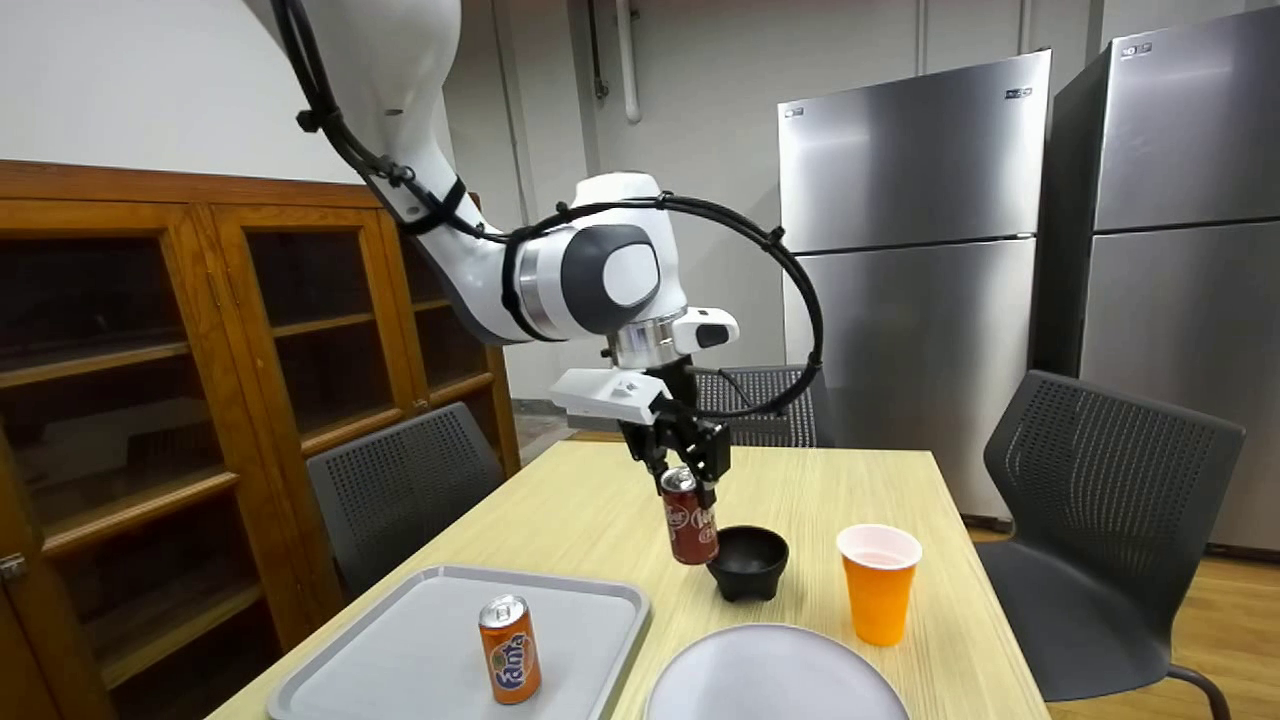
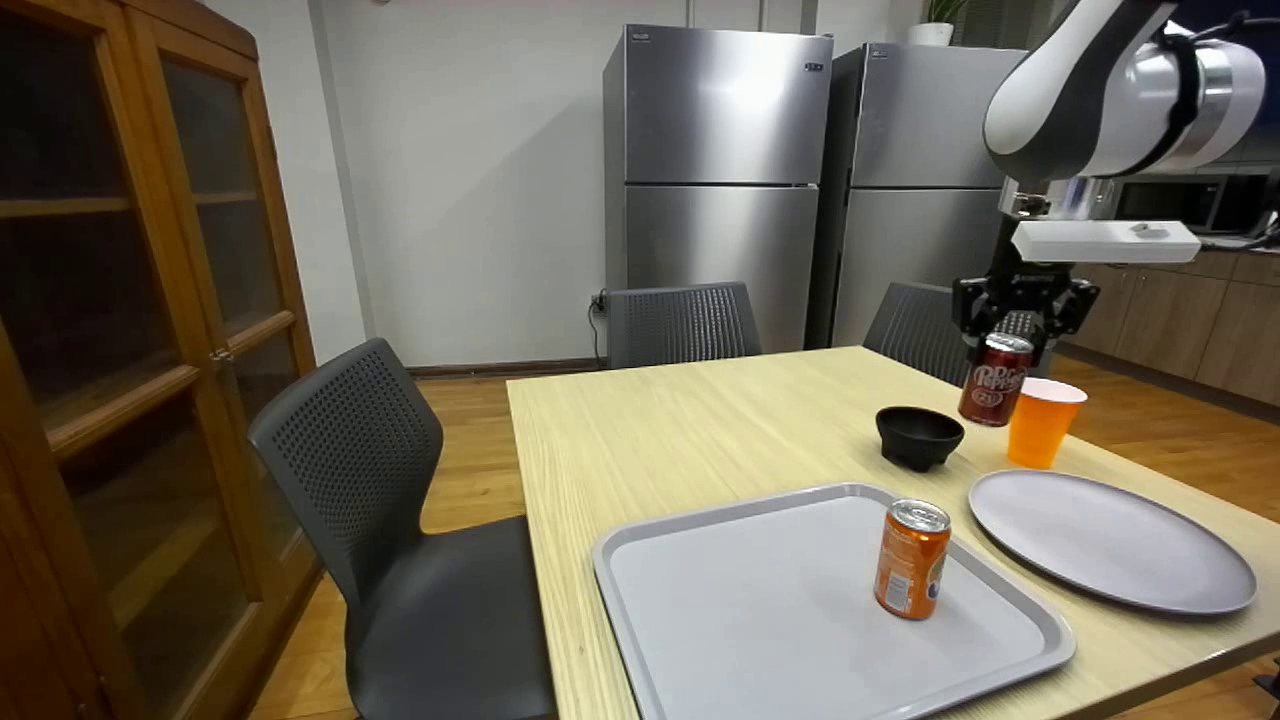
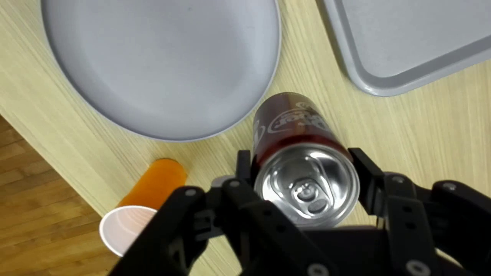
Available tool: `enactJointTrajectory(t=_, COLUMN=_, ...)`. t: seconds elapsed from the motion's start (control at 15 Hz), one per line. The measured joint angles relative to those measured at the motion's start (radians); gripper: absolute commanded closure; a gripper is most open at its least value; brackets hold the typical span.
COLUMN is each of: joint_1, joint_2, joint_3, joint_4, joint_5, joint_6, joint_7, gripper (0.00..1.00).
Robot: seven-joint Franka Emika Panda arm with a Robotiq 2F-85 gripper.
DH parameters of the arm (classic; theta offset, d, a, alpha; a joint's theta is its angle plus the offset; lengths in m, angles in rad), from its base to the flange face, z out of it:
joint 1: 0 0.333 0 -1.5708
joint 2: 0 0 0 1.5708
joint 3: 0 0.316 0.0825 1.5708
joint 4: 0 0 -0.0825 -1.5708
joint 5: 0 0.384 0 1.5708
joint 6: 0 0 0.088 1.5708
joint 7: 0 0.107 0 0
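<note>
Table [image 1: 830, 480]: flat, so the tray [image 3: 387, 86], upper right in the wrist view, sits still.
Plate [image 3: 168, 76]: upper left there.
My gripper [image 3: 301, 161]: pinching the red can [image 3: 293, 126] by its sides, so it hangs above the table.
Red can: middle there, top toward me.

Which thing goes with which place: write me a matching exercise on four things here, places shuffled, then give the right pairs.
Things
1. dark red metal Dr Pepper can
2. orange metal Fanta can
3. tall orange cup with a white inside
4. round, flat, lilac-grey plate

Places
A. standing on the pale wood-grain table, open mouth up
B. clasped in the black mechanical hand
C. lying flat on the table, beside the grey rectangular tray
D. standing upright on the tray

Right pairs: 1-B, 2-D, 3-A, 4-C
</note>
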Motion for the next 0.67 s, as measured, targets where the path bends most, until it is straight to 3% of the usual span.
enactJointTrajectory(t=0.67, joint_1=-0.064, joint_2=0.086, joint_3=-0.090, joint_4=0.025, joint_5=0.000, joint_6=-0.003, joint_7=0.000, gripper=0.62)
